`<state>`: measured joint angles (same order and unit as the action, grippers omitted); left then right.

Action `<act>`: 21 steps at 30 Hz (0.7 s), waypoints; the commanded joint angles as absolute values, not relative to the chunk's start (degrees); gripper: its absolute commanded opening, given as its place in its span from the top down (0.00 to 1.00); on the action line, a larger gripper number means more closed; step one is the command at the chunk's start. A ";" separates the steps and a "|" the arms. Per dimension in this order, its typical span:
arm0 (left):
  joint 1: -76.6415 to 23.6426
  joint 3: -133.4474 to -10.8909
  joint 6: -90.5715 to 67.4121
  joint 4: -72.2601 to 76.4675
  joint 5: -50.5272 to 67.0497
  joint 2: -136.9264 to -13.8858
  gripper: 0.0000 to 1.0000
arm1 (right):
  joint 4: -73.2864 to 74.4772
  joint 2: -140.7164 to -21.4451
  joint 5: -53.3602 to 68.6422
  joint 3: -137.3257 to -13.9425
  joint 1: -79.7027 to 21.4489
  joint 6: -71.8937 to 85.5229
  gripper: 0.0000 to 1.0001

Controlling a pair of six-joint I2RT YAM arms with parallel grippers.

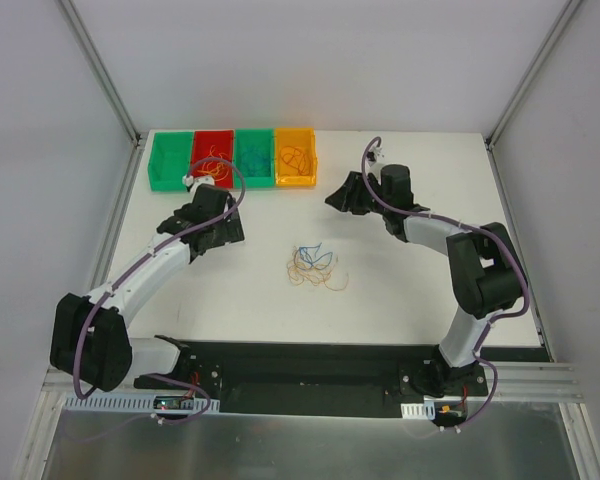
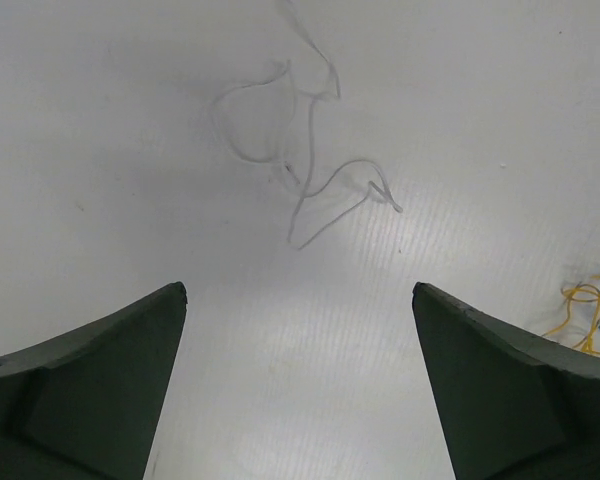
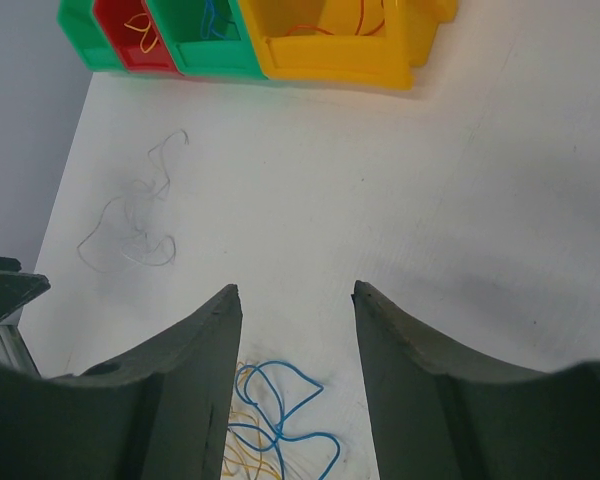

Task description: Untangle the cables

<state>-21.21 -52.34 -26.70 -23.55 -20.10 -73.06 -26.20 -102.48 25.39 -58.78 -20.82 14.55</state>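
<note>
Cables [image 1: 315,265] are judged light, limp, best pinched at a loose end; left hand [image 2: 298,290] is spread wide, right hand [image 3: 296,288] narrower, both empty.

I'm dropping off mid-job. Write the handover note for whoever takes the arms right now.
Left hand: open, empty, above a loose white wire lying on the table.
Right hand: open, empty, hovering between the tangle and the bins.
Done: some wires are in the red bin, the green bin beside it and the yellow bin. The white wire lies apart from the tangle.
Left: probably bin the white wire, then separate the blue, yellow and orange tangle at mid-table.
</note>
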 commanded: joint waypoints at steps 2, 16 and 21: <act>-18.12 -52.20 -28.74 -17.67 -12.93 -76.98 0.04 | -30.58 -100.46 27.16 -58.27 -20.13 15.47 0.49; -12.04 -63.90 -32.07 -13.62 -4.65 -99.31 0.17 | -33.48 -101.51 29.44 -57.92 -18.55 18.37 0.49; -12.04 -62.93 -33.40 -13.62 -8.96 -99.76 0.33 | -34.19 -101.78 29.88 -57.83 -17.67 19.51 0.49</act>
<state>-12.01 -62.43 -32.01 -13.91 -6.33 -100.49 -30.11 -102.50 28.10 -58.22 -18.55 18.00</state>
